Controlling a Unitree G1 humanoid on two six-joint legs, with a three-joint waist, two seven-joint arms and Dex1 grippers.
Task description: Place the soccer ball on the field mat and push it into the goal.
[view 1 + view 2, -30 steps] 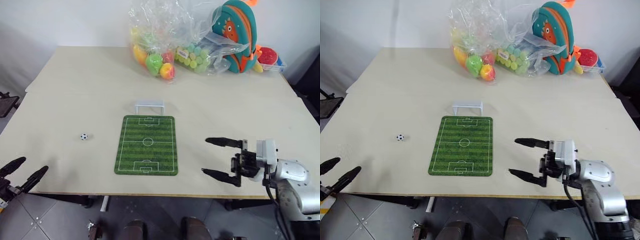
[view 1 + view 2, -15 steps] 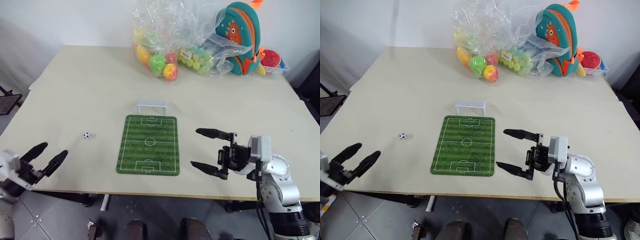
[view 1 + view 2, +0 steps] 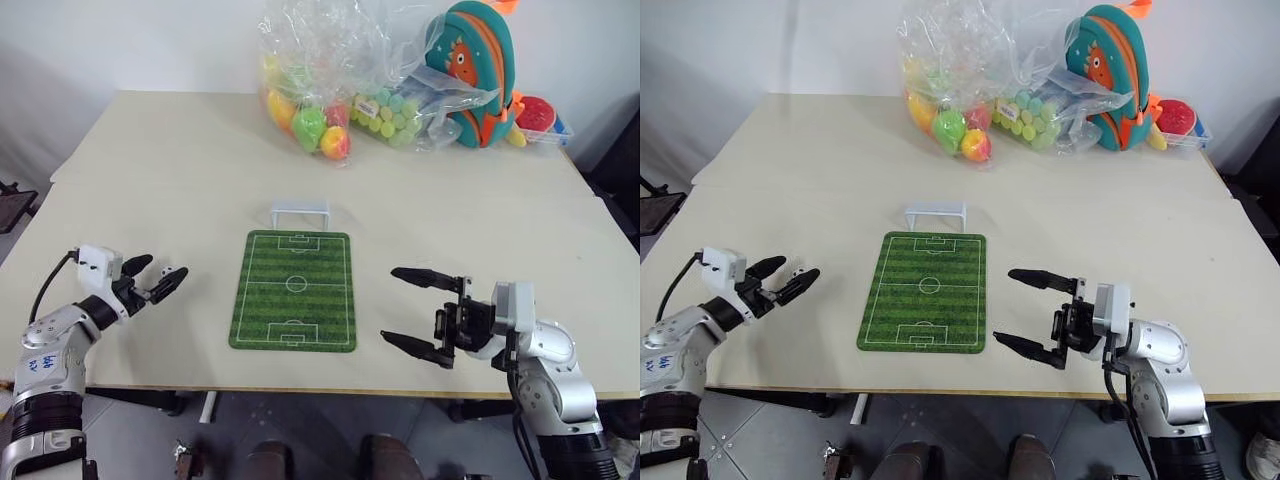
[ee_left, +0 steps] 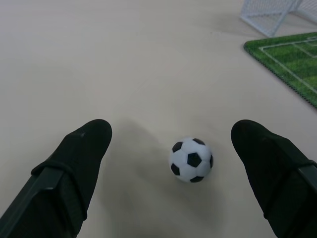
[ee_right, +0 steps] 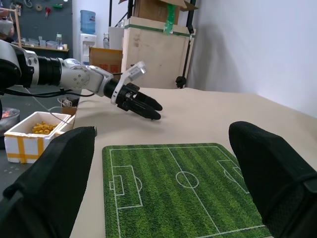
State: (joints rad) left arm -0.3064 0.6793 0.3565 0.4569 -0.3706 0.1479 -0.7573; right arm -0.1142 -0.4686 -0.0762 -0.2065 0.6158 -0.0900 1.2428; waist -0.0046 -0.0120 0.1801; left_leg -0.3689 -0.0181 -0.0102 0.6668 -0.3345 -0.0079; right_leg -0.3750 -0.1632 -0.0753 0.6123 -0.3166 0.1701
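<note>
1. The left gripper (image 3: 157,279) reaches low across the pale surface (image 3: 180,180), well to the left of the field mat (image 3: 294,290), its forearm stretched forward from the near left edge.
2. Its two black fingers (image 4: 81,148) are spread wide and grasp nothing; in the left wrist view the soccer ball (image 4: 191,159) sits on the bare surface between them, touching neither and nearer to one finger than the other.
3. The ball lies off the mat, to the mat's left, with the mat's striped green corner and the netted goal (image 4: 270,12) beyond it in that view.
4. The goal (image 3: 300,213) stands upright on the surface just past the mat's far short edge, close to it.
5. The right gripper (image 3: 420,312) is held just right of the mat's near right corner, pointing sideways toward the mat, with its fingers (image 3: 425,277) parted wide and empty, one above the other.
6. The right forearm comes in from the near right edge of the surface, its wrist bent inward toward the mat.
7. Far beyond the mat, at the back of the surface, lie clear plastic bags of coloured balls (image 3: 320,125) beside a teal backpack (image 3: 470,70).
</note>
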